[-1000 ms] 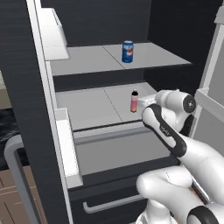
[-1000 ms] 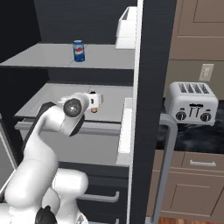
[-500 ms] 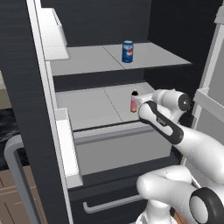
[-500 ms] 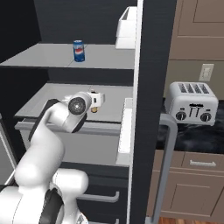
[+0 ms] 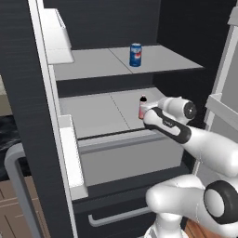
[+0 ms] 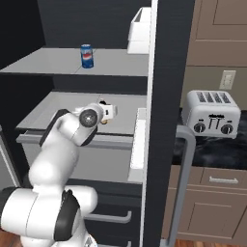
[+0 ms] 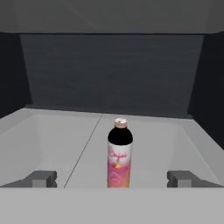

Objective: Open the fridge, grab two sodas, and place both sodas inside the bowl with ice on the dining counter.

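From the left, the fridge (image 5: 28, 116) stands open; the can (image 5: 135, 55) sits on the upper shelf, the bottle (image 5: 142, 107) below, beside the gripper (image 5: 148, 113). From the right, the bottle (image 6: 102, 117) is mostly hidden. Hand view: fingers (image 7: 41, 178) spread wide, empty, flanking the upright bottle (image 7: 119, 154); likely light, rigid, slick, so grip mid-label.
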